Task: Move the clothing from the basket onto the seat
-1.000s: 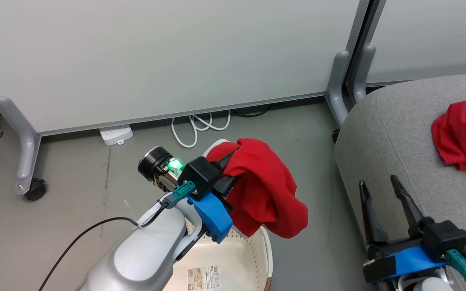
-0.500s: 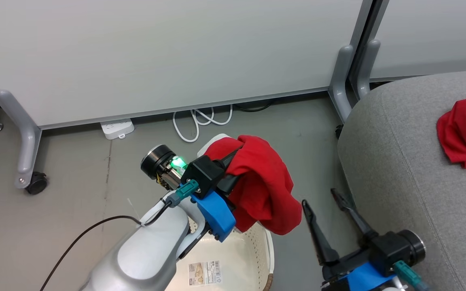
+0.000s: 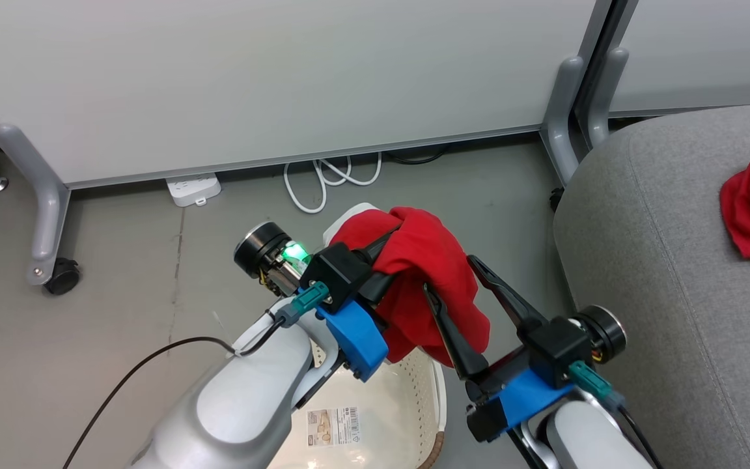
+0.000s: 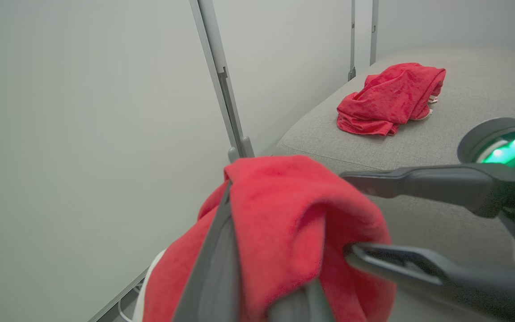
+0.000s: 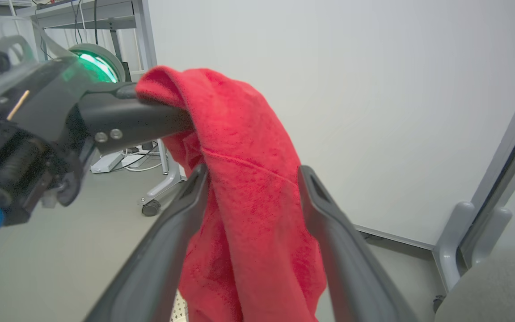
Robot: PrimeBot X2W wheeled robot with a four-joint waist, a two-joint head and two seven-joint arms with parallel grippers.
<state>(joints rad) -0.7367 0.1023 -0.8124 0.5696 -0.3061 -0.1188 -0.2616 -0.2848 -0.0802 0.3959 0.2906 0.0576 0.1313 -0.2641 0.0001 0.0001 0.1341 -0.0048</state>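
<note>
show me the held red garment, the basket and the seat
held red garment (image 3: 424,251), head view, upper fold of the hanging cloth
basket (image 3: 417,397), head view, perforated inner wall
seat (image 3: 661,260), head view, bare grey top

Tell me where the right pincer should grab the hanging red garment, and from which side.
Probably the draped fold of the red garment just below the left pincer, from the seat side: it hangs free there, and the open right pincer straddles it.
</note>
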